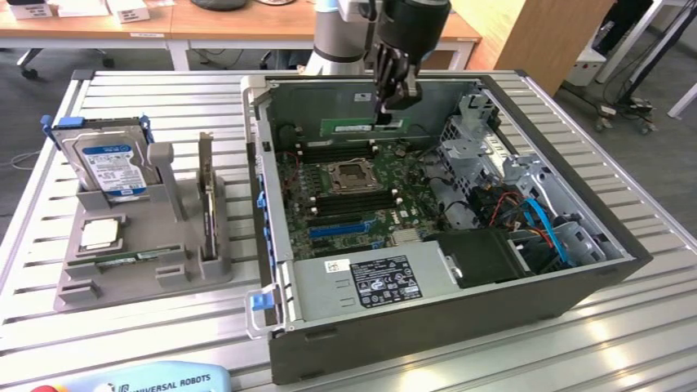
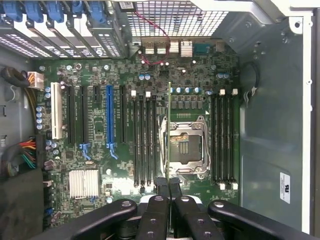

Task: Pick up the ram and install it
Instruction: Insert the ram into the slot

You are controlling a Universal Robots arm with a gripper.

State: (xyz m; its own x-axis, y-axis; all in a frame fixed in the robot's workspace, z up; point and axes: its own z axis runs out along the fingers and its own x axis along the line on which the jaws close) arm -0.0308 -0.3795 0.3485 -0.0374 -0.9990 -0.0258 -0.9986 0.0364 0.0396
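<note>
**Ram held over the open case**

The tool [image 2: 167,186] is clamped on the ram [image 2: 169,130], pinching its upper long edge so the stick hangs below the fingers. In the wrist view the ram shows edge-on, as a thin line running parallel to the black slots [image 2: 145,145] and lying across the left part of the socket [image 2: 186,145]. In the exterior view the tool [image 1: 384,110] and ram [image 1: 354,127] hang inside the case [image 1: 436,327], near its far wall and seemingly clear of the board.

To seat the ram well, I judge it should stay parallel to the chosen slot and be centred over it. It should also be kept upright and lowered straight, without twisting.
</note>
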